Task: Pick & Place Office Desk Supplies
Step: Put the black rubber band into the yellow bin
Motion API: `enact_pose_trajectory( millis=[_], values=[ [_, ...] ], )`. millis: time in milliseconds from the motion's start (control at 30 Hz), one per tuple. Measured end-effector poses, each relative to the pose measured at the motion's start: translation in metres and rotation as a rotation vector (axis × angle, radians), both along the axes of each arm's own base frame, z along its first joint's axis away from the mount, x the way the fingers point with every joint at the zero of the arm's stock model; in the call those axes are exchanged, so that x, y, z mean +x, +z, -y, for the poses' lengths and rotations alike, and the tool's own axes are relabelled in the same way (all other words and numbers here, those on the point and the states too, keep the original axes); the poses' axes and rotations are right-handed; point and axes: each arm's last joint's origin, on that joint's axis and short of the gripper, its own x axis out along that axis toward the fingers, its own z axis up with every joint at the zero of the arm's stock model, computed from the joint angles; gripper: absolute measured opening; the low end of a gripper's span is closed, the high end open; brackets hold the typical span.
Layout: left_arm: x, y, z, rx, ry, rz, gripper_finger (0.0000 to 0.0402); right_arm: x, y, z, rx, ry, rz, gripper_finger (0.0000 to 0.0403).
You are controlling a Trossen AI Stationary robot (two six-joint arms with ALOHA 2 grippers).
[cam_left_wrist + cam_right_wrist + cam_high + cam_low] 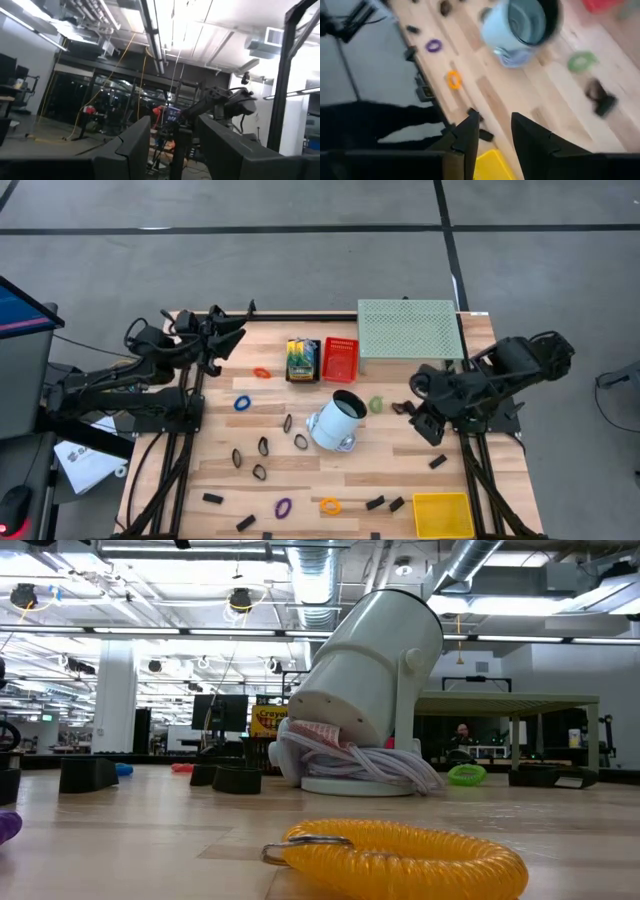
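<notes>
The right gripper point(492, 131) hangs with fingers parted and nothing between them, near a black binder clip point(600, 97) and a green rubber-band ring point(582, 61), likely picking a target; the left gripper point(222, 330) waits at the tabletop's point(300, 480) far left corner, fingers apart, empty; supplies lie scattered, an orange ring point(330, 505) among them; the tipped white cup point(338, 421), red basket point(340, 359) and yellow bin point(443, 515) look empty.

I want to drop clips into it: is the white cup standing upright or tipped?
Tipped. The white cup leans on its base, its open mouth angled toward the red basket; the low view shows it slanted too.
</notes>
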Motion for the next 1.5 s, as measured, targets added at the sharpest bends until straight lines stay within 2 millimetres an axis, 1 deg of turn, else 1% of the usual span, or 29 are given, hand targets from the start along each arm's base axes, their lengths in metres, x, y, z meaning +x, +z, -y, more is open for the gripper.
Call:
enact_pose_trajectory(
  millis=[67, 133, 267, 333, 433, 500, 600, 667, 733, 833, 967, 1067, 1167, 1300, 1500],
  values=[
    [0.004, -0.002, 0.0, -0.009, 0.003, -0.01, 0.0159, -0.011, -0.009, 0.003, 0.039, -0.13, -0.016, 0.0111],
    [0.008, -0.004, 0.0, -0.017, 0.0, -0.027, 0.0159, -0.021, -0.027, 0.009, 0.052, -0.267, -0.067, 0.0111],
    [0.016, -0.008, 0.0, -0.029, -0.008, -0.053, 0.0159, -0.043, -0.074, 0.016, 0.093, -0.55, -0.181, 0.0111],
    [0.018, -0.009, 0.0, -0.038, -0.006, -0.057, 0.0159, -0.052, -0.097, 0.022, 0.085, -0.677, -0.216, 0.0111],
    [0.019, -0.01, 0.001, -0.045, 0.002, -0.056, 0.0159, -0.057, -0.127, 0.028, 0.022, -0.84, -0.183, 0.0111],
    [0.019, -0.009, 0.001, -0.049, 0.012, -0.052, 0.0159, -0.062, -0.145, 0.034, -0.026, -0.914, -0.151, 0.0111],
    [0.019, -0.009, 0.0, -0.059, 0.032, -0.049, 0.0159, -0.063, -0.174, 0.045, -0.055, -0.985, -0.187, 0.0111],
    [0.019, -0.009, 0.0, -0.06, 0.036, -0.046, 0.0159, -0.061, -0.193, 0.05, -0.043, -0.999, -0.201, 0.0113],
    [0.019, -0.009, 0.0, -0.061, 0.038, -0.043, 0.0159, -0.058, -0.207, 0.055, -0.019, -0.976, -0.185, 0.0121],
    [0.018, -0.009, 0.0, -0.074, 0.031, -0.037, 0.0159, -0.049, -0.222, 0.061, 0.017, -0.939, -0.137, 0.014],
    [0.018, -0.009, 0.0, -0.085, 0.025, -0.033, 0.0159, -0.048, -0.241, 0.07, 0.006, -0.931, -0.217, 0.0172],
    [0.018, -0.009, 0.0, -0.101, 0.017, -0.029, 0.0159, -0.046, -0.248, 0.074, -0.006, -0.912, -0.247, 0.0193],
    [0.018, -0.009, 0.0, -0.103, 0.015, -0.027, 0.0159, -0.042, -0.258, 0.078, 0.0, -0.902, -0.261, 0.0202],
    [0.018, -0.007, 0.0, -0.104, 0.012, -0.008, 0.0159, -0.033, -0.27, 0.081, 0.055, -0.874, -0.264, 0.0201],
    [0.017, -0.005, 0.001, -0.102, 0.002, 0.013, 0.0159, -0.029, -0.282, 0.081, 0.008, -0.878, -0.347, 0.0194]
  ],
)
